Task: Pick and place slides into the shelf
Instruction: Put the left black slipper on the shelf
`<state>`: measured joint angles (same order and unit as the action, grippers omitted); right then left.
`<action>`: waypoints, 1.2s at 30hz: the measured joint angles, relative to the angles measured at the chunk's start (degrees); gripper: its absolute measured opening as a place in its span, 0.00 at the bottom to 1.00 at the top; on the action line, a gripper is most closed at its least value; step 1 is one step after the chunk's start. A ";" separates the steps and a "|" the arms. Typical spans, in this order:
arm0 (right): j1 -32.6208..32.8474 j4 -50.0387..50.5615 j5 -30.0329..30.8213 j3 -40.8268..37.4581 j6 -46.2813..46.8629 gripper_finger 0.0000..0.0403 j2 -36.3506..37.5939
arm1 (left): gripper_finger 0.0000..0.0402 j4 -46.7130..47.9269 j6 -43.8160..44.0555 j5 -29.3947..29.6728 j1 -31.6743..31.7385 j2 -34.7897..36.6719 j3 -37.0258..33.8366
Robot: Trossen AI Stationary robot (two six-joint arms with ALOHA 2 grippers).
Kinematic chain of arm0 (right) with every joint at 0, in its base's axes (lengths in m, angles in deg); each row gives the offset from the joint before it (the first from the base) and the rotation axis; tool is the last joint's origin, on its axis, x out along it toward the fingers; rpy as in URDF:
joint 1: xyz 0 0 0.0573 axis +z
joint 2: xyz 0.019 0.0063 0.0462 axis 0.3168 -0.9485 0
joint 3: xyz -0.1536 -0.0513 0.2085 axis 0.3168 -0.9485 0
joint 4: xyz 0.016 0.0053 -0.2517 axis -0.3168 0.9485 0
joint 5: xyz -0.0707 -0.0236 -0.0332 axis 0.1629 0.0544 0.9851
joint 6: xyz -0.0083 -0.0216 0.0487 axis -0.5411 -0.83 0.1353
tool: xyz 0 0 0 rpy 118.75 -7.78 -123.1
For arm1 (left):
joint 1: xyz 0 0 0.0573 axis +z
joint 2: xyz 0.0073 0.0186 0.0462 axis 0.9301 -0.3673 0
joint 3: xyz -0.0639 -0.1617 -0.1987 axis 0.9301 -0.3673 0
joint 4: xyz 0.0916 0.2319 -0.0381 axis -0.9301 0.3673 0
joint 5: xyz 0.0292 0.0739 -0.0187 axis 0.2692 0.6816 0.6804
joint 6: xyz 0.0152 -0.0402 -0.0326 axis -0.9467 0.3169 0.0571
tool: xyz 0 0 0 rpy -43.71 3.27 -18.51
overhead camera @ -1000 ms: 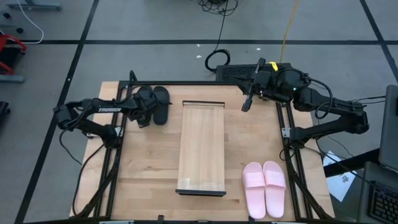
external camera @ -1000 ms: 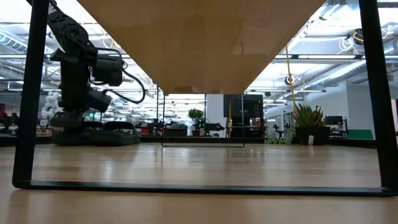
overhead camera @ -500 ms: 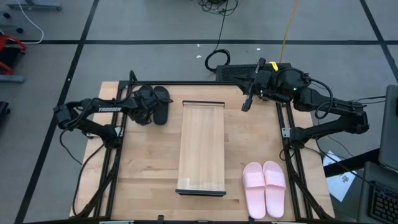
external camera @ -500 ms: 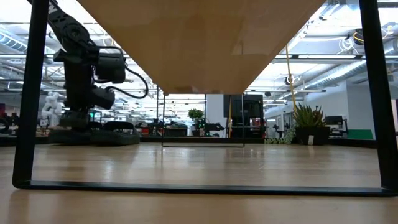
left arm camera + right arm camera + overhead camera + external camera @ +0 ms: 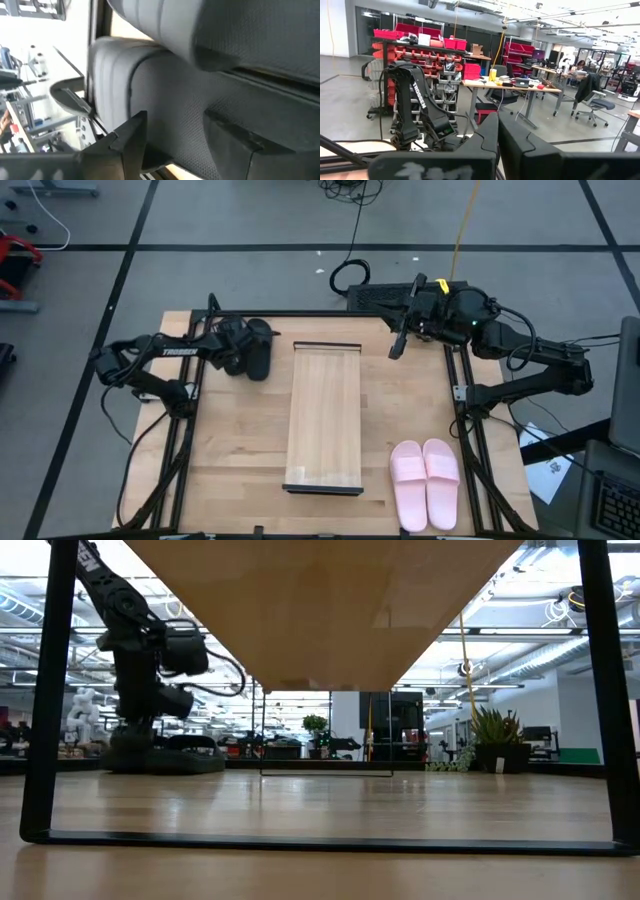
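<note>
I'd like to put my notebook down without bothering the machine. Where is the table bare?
Bare wood lies between the shelf and the table's left edge, and right of the shelf, above the pink slides. It is crowded at the far left corner, where the left tool works at the black slides.
</note>
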<state>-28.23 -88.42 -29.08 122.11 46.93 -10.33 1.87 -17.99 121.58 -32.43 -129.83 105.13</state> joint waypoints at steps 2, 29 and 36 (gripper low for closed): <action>-0.02 0.02 0.00 0.00 0.00 0.00 0.00 | 0.50 -0.32 0.00 0.25 0.59 -1.37 0.22; -0.01 0.00 -0.02 0.00 2.20 0.00 0.02 | 0.02 -3.92 6.22 0.07 0.71 -3.80 -0.11; 0.00 0.00 -0.02 0.00 3.26 0.00 0.00 | 0.00 -4.35 7.59 1.28 0.82 -3.83 -0.11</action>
<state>-28.23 -88.42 -29.10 122.11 50.19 -10.33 -2.48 -10.40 122.87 -31.61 -133.66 105.02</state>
